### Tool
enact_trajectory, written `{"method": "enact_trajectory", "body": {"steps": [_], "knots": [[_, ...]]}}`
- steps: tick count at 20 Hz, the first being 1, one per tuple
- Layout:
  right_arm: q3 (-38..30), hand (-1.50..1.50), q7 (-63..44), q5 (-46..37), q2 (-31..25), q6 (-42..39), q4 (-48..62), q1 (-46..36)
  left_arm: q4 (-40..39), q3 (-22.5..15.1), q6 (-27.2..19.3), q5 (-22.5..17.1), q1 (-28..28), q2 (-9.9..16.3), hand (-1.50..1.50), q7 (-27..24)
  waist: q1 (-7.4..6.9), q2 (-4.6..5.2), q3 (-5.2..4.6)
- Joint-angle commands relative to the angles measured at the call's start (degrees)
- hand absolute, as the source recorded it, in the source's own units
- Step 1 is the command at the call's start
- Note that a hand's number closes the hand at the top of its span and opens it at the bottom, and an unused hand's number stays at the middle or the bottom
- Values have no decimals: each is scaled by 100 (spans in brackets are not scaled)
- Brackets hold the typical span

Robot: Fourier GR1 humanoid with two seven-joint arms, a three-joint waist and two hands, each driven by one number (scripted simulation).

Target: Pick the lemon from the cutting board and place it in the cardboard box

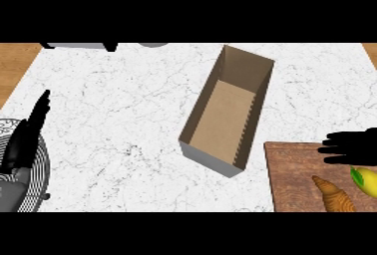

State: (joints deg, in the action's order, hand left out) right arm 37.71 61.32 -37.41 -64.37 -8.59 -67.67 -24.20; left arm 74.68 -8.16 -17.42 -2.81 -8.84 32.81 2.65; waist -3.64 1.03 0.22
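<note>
Where the white marbled counter (125, 129) meets the view's lower right corner, one brown wooden cutting board (294, 179) carries two things: one golden-brown croissant (335, 195) and, just beside it at the right edge, one yellow lemon with a green tip (366, 182). The right robot hand (352, 147) hovers just above the lemon, fingers straight and spread, grasping nothing. At the left edge the left robot hand (29, 129) rests released, fingers up. Farther off, one open brown cardboard box (228, 112) lies empty on the counter.
</note>
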Motion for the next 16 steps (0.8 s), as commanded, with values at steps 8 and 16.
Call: {"method": "enact_trajectory", "body": {"steps": [8,16], "knots": [[329,-150,1519,-806,833,525,1663,-834,19,155,-102,204,48,-53,0,172,187,-68,-13],[659,-150,1786,-810,974,714,1849,-695,-164,289,11,163,20,-146,0,38,266,-72,-17]]}}
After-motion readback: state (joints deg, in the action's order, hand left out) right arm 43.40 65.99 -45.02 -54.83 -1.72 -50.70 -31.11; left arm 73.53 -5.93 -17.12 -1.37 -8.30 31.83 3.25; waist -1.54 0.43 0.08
